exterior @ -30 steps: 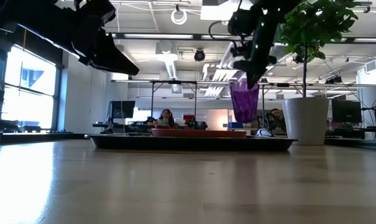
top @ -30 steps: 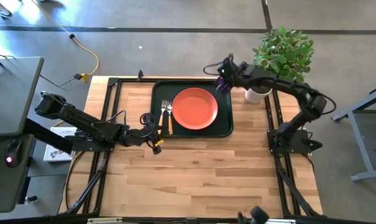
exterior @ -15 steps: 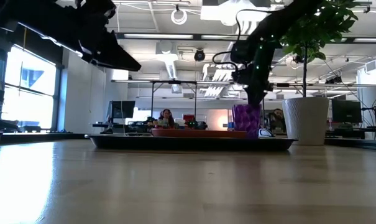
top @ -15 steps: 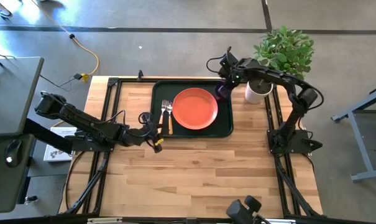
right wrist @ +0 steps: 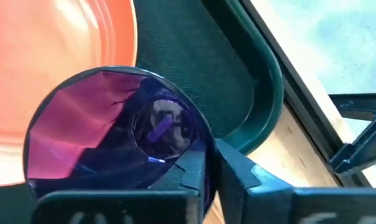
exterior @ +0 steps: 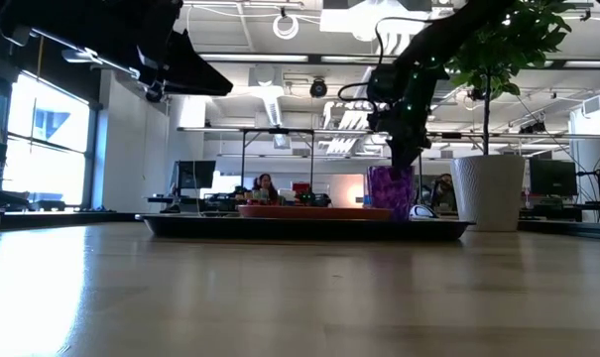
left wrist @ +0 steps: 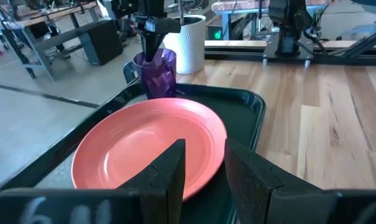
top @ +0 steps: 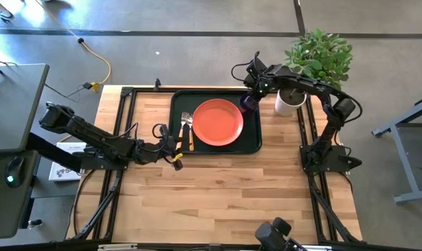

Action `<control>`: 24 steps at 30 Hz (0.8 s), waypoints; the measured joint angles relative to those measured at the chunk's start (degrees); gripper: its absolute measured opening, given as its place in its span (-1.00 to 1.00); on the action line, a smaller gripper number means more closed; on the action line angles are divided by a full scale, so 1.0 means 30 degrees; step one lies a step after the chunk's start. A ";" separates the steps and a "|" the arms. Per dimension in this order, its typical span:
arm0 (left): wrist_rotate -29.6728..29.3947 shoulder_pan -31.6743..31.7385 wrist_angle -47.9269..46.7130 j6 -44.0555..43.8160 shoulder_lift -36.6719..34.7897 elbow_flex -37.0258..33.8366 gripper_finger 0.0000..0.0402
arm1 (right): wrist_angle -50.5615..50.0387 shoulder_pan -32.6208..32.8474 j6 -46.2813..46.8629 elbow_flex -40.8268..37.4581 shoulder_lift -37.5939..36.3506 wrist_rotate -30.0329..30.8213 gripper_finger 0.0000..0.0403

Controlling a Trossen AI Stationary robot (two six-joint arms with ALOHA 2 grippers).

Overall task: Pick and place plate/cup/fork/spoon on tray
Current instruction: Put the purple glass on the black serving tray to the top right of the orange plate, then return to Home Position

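High view: cup (top: 247,103) at the tray's (top: 178,143) far right corner, beside the plate (top: 217,122); fork (top: 183,125) and spoon (top: 190,127) lie left of the plate. Right gripper (top: 252,93) over the cup. Left gripper (top: 170,145) waits over the tray's near left corner.

Low view: cup (exterior: 390,192) appears to be resting on the tray floor.

Left wrist view: own fingers (left wrist: 171,177) slightly parted, empty.

Right wrist view: fingers (right wrist: 231,171) pinch the cup's (right wrist: 107,130) rim wall. Light, thin, smooth plastic; rim pinch suits, firm squeeze may flex it.
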 joint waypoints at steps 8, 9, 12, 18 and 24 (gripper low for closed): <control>-0.0307 -0.0548 0.0001 -0.0351 -0.0004 0.0000 -0.48 | 0.0239 0.0137 0.0567 0.0000 0.0002 0.1513 -0.40; -0.0608 -0.0619 0.0034 -0.0345 -0.0001 0.0000 -0.48 | 0.0235 0.0232 0.0567 0.0000 -0.0022 0.1793 -0.35; -0.1537 -0.0692 0.0124 -0.0241 0.0000 0.0000 -0.48 | 0.0235 0.0732 0.0557 0.0000 -0.0345 0.2501 -0.24; -0.1992 -0.0657 0.0240 0.0587 -0.0001 0.0000 -0.48 | 0.0333 0.2498 0.0708 0.0000 -0.2310 0.3970 -0.21; -0.2055 -0.0605 0.0905 0.1932 -0.0113 0.0000 -0.48 | 0.0330 0.4714 0.1333 0.0000 -0.4868 0.4749 -0.20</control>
